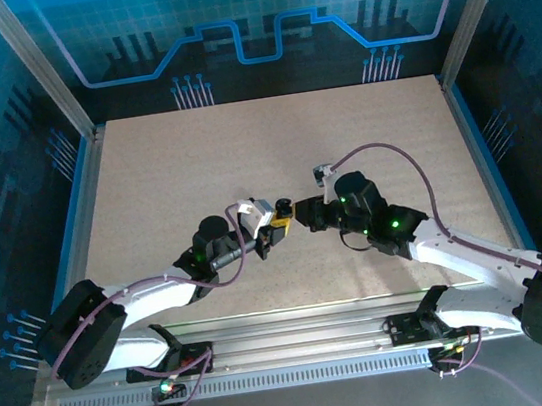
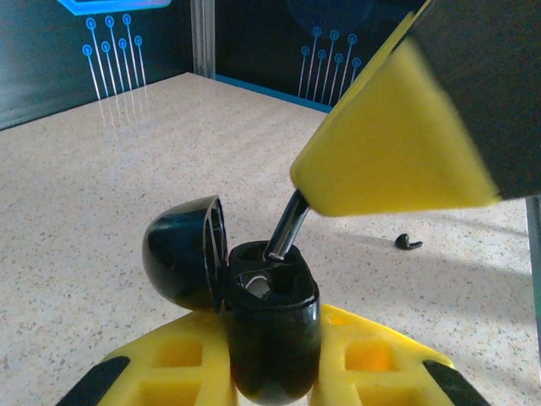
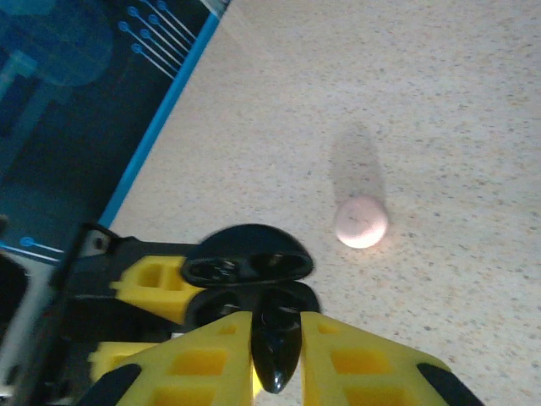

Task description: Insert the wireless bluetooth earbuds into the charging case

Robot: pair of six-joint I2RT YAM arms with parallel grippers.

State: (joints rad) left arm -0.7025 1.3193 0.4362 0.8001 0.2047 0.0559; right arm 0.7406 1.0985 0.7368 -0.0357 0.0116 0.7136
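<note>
My left gripper [image 2: 270, 342] [image 1: 278, 224] is shut on a black charging case [image 2: 272, 313], held upright with its lid [image 2: 182, 249] swung open to the left. My right gripper [image 3: 277, 326] [image 1: 300, 213] is shut on a black earbud [image 3: 277, 351] and meets the left gripper tip to tip at mid table. In the left wrist view a yellow finger [image 2: 389, 144] of the right gripper comes down from the upper right. The earbud's stem [image 2: 287, 224] reaches into the far socket of the case. The open case [image 3: 249, 275] lies just past the right fingertips. Another black earbud [image 2: 407, 243] lies on the table.
A pale, pinkish round light reflection shows on the speckled tabletop [image 1: 244, 156] beyond the case. Blue-edged walls [image 1: 76, 180] close the table in on the left, right and back. The metal rail [image 1: 301, 345] with both arm bases runs along the near edge.
</note>
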